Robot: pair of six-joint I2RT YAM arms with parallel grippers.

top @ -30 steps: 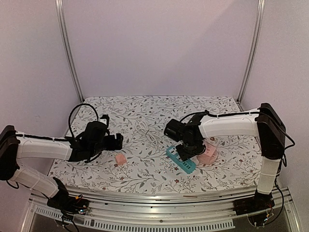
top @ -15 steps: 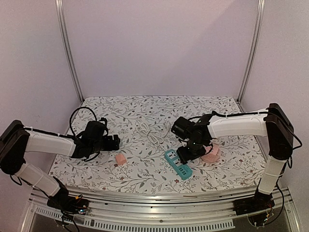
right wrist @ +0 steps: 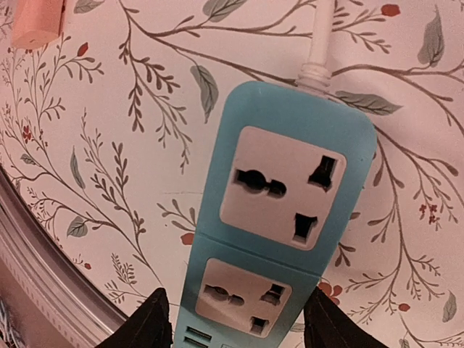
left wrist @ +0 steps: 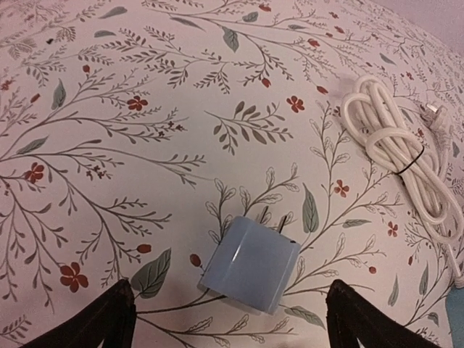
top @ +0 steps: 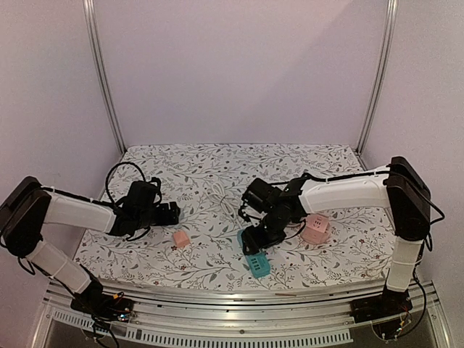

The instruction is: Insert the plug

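Teal hard-plastic power strip [right wrist: 283, 217] lies flat, sockets upward, straddled by the half-open right gripper [right wrist: 238, 308], presumably to steady it; actual clamping cannot be confirmed. Smooth, boxy plug [left wrist: 250, 262] rests on the floral tablecloth [left wrist: 109, 109], prongs level, untouched between the jaws of the wide-open, empty left gripper [left wrist: 228, 304], evidently lined up for pickup.
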